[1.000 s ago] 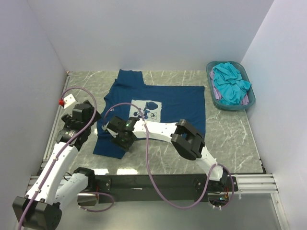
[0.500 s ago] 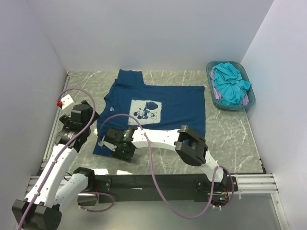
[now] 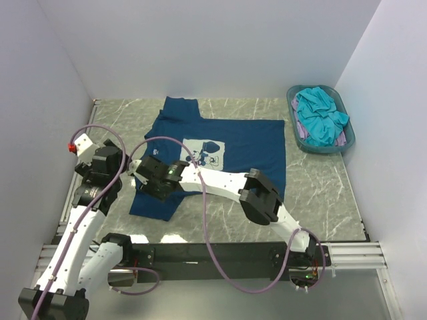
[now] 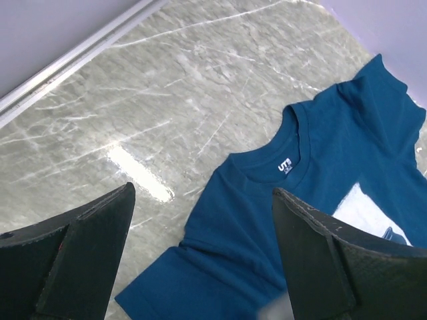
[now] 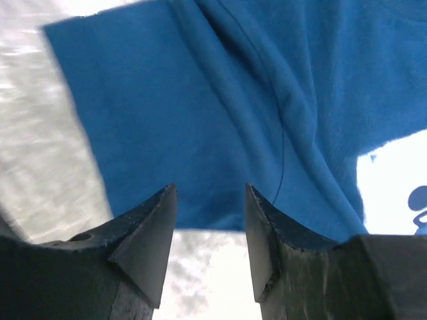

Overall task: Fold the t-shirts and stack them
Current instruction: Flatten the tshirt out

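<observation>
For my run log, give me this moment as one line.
navy shirt: spread flat, unfolded | right pincer: open, over shirt edge | left pincer: open, off shirt | basket: turquoise shirt inside

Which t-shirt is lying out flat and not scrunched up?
The dark navy t-shirt with the white picture, spread flat on the table. The turquoise t-shirt and the lilac one are bunched up in the basket.

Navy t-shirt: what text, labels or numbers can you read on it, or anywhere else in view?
"UT": white neck label inside the collar of the navy t-shirt, left wrist view; the line beneath it is too small to read.
Chest print: a cartoon picture, with no legible words.
Nothing else is readable.
</observation>
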Motion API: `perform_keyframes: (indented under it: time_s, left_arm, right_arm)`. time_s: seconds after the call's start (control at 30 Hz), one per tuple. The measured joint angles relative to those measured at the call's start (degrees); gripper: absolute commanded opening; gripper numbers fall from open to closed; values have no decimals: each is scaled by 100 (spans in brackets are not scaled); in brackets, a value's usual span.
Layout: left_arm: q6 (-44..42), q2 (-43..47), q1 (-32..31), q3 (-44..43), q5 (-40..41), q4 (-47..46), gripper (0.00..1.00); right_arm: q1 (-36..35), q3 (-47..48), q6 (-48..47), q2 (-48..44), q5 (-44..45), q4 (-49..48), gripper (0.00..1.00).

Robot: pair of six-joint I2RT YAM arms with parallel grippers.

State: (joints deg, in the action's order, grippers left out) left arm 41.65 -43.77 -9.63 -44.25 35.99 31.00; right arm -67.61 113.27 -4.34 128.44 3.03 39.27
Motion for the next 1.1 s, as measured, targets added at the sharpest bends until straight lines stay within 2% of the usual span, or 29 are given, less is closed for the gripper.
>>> perform_keyframes:
  time_s: [0.23, 0.83, 1.1]
  left_arm:
    - [-4, -31, 83, 83, -7, 20, 89]
    - [4, 4, 168, 61, 17, 168, 93]
    - [-28, -291, 168, -555, -164, 417, 93]
  right_arm:
    - [-15, 31, -144, 531, 44, -116, 52]
    - [-79, -125, -579, 592, -745, 295, 52]
    - [-472, -507, -973, 293, -1187, 918, 51]
